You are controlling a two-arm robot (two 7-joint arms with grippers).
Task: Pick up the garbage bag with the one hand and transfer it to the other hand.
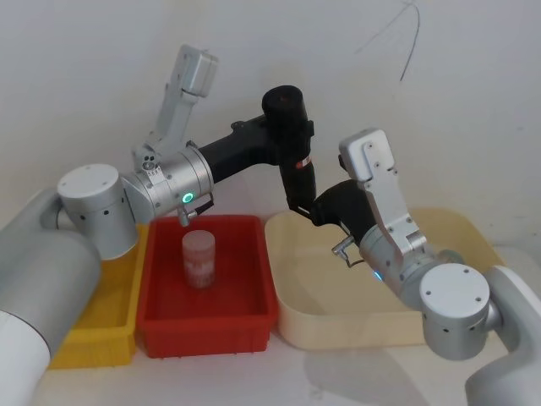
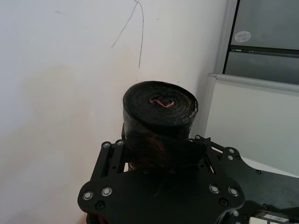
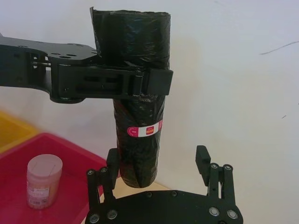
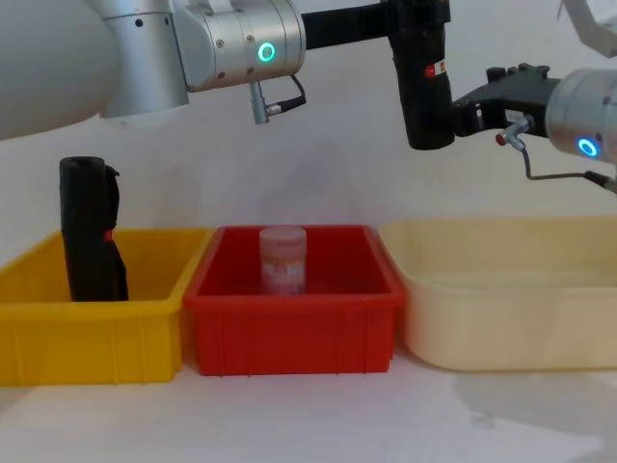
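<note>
High in the air with the garbage bag (image 3: pixel 140 135): upright, well above the bins, roughly over the seam between the red bin (image 4: pixel 289 301) and the cream bin (image 4: pixel 501 289). Banded low down by a red-and-white sticker (image 3: pixel 145 131). Gripped round its upper half by the one hand (image 3: pixel 135 83), the left arm's gripper, reaching level from the left with fingers closed tight on the black plastic. From the left wrist, a coiled top end poking up past those fingers.

Below that grip, met by the other hand (image 3: pixel 158 164), the right arm's gripper, set in from the right with fingers spread wide and the roll's bottom end standing between them. Much nearer one finger than the other; touching it or merely just beside it, hard to tell from the right wrist. Clear daylight between the roll and the farther finger.

Further down, in the red bin, a pale pink jar (image 4: pixel 282 260) standing upright, well apart from the roll. In the yellow bin (image 4: pixel 96 333) at the far left, a second black roll (image 4: pixel 92 231) with a lumpy outline, also upright. All three bins side by side on a white table (image 4: pixel 308 424), before a white wall.
</note>
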